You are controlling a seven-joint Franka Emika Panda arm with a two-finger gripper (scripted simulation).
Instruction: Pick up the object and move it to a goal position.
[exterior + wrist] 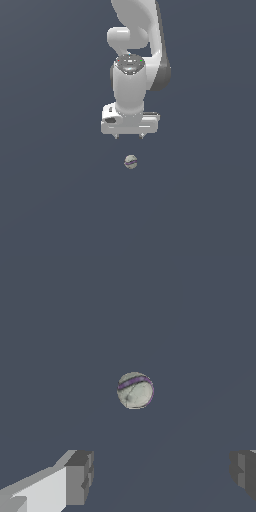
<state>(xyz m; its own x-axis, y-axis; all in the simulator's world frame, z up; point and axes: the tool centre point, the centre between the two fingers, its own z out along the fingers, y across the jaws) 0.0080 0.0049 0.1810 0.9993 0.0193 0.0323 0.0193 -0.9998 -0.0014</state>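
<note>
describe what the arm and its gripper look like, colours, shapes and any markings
The arm is glossy white with rounded, tube-like links and a darker grey joint section. A grey round cap on it carries small red and green marks. The gripper has a flat, boxy white body with two short tips; in the wrist view its fingers are blocky, with dark grey pads. No cables show.

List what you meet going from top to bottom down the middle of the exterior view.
White arm → pincer, its fingers spread → ball with a purple band, lying apart below the pincer.
</note>
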